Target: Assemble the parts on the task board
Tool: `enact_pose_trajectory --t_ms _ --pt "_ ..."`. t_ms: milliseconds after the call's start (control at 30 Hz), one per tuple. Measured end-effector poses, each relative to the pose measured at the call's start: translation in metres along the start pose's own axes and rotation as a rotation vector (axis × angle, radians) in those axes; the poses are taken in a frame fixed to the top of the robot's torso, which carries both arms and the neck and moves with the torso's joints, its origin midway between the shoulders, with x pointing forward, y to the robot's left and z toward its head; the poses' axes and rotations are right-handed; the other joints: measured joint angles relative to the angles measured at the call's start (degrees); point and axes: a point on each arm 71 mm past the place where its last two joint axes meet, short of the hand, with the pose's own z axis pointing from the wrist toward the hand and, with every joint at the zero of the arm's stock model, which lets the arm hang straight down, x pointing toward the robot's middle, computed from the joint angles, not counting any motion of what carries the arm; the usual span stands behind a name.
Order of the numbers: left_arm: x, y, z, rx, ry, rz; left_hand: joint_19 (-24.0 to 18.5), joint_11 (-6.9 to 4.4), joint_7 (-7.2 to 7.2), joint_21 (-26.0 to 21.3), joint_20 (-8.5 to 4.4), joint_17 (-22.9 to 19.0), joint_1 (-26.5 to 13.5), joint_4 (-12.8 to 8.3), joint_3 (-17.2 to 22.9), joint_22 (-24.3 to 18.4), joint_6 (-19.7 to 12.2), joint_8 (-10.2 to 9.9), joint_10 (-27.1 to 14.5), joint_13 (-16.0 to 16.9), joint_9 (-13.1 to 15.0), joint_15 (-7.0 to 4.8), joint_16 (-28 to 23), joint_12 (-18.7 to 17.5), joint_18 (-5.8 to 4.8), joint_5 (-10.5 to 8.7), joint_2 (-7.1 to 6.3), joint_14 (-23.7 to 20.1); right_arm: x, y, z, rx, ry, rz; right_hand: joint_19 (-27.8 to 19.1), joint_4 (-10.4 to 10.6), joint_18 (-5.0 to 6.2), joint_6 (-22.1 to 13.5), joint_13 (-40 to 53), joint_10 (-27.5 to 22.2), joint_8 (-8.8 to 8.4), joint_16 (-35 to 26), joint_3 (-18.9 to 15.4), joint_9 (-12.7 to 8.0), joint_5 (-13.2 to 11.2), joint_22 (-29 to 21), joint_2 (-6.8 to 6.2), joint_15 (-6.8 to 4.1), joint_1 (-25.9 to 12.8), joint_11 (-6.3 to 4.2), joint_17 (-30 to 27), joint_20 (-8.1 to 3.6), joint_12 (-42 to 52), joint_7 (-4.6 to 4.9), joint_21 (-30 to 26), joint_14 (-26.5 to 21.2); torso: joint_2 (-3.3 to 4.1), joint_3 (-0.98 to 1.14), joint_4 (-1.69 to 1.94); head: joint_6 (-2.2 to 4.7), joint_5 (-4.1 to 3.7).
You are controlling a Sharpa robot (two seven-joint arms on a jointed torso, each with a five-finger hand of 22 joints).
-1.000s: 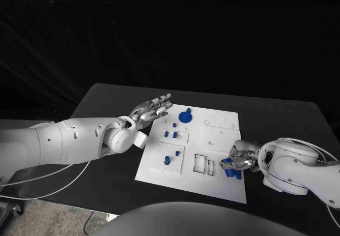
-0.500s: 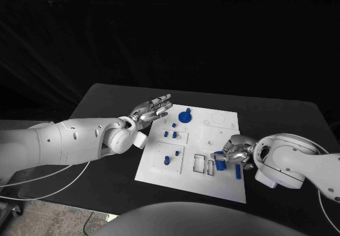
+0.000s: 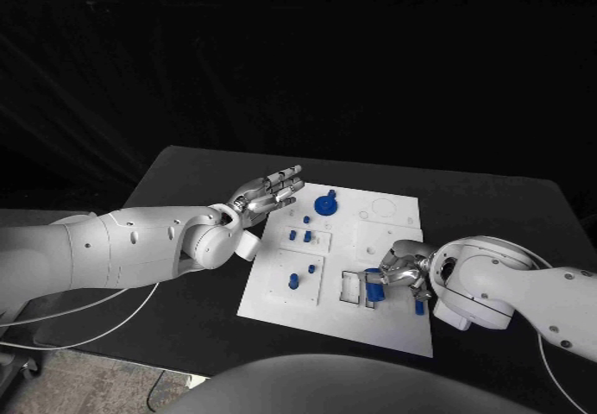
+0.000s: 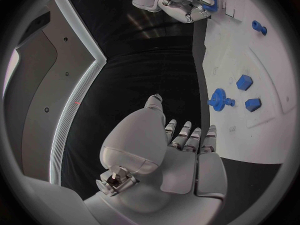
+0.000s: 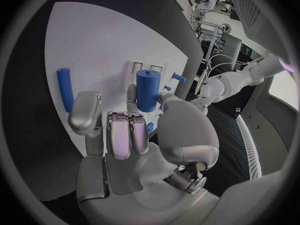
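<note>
We see our right hand [image 3: 400,272] holding a blue cylinder [image 3: 373,284] between its thumb and fingers. The cylinder hangs just over the two long slots [image 3: 361,288] on the near part of the white task board [image 3: 386,233]. Its long side runs near to far, the same way as the slots. We think it goes down into one of them next. Another blue peg [image 3: 419,304] lies on the board, just right of the hand. Our left hand [image 3: 265,195] holds nothing, fingers straight, by the board's far left corner, well away.
</note>
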Motion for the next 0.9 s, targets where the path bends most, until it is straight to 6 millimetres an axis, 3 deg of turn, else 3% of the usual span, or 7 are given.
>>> enact_pose_trajectory --t_ms 467,533,600,900 --pt "0.001 0.000 0.001 -0.003 0.005 -0.002 0.0 -0.01 0.12 0.0 0.00 0.0 0.0 0.0 0.0 0.0 0.1 0.0 0.0 0.0 0.0 0.00 0.0 0.0 -0.01 0.00 0.00 0.0 0.006 0.009 0.008 -0.006 0.003 -0.020 -0.1 -1.4 -0.01 -0.1 0.0 -0.1 -0.38 -0.2 1.7 -0.6 -2.7 0.0 0.23 0.14 -1.3 0.10 0.0 0.14 0.0 0.14 -1.0 0.1 -0.02 0.01 -0.03 0.00 -0.09" --pt "0.001 0.000 0.001 -0.003 0.006 -0.003 0.0 0.00 0.22 0.0 0.00 0.0 0.0 0.0 0.0 0.0 0.2 0.0 0.0 0.0 0.0 0.00 0.0 0.0 0.00 0.00 0.00 0.0 0.006 0.010 0.008 -0.007 0.002 -0.022 -0.2 -1.3 0.06 -0.1 0.0 -0.1 -0.57 -0.6 1.8 -0.8 -3.7 0.0 0.32 0.20 -1.9 0.10 0.0 0.21 0.0 0.14 -1.5 0.2 -0.02 0.01 -0.03 0.00 -0.04" --pt "0.001 0.000 0.001 -0.004 0.007 -0.003 0.0 0.00 0.22 0.0 0.00 0.0 0.0 0.0 0.0 0.0 0.2 0.0 0.0 0.0 0.0 0.00 0.0 0.0 -0.01 0.00 0.00 0.0 0.006 0.010 0.009 -0.009 0.001 -0.022 -0.2 -2.3 0.89 -0.1 0.0 -0.1 -0.81 -0.6 2.9 -1.0 -5.0 0.0 0.44 0.20 -2.6 0.10 0.0 0.21 0.0 0.15 -1.7 0.2 -0.02 0.01 -0.02 0.00 0.02" --pt "0.001 0.001 0.001 -0.009 0.011 -0.005 0.0 -0.01 0.22 0.0 0.00 0.0 0.0 0.0 0.0 0.0 0.2 0.0 0.0 0.0 0.0 0.21 0.0 0.0 -0.01 0.00 0.00 0.2 0.007 0.014 0.011 -0.016 0.000 -0.027 -0.2 -3.9 0.89 0.0 0.0 -0.1 -0.80 -0.8 4.5 -1.4 -12.2 0.0 1.34 0.20 -4.2 0.10 0.0 0.22 0.0 0.15 -2.7 0.2 -0.02 -0.01 0.00 0.00 0.07"
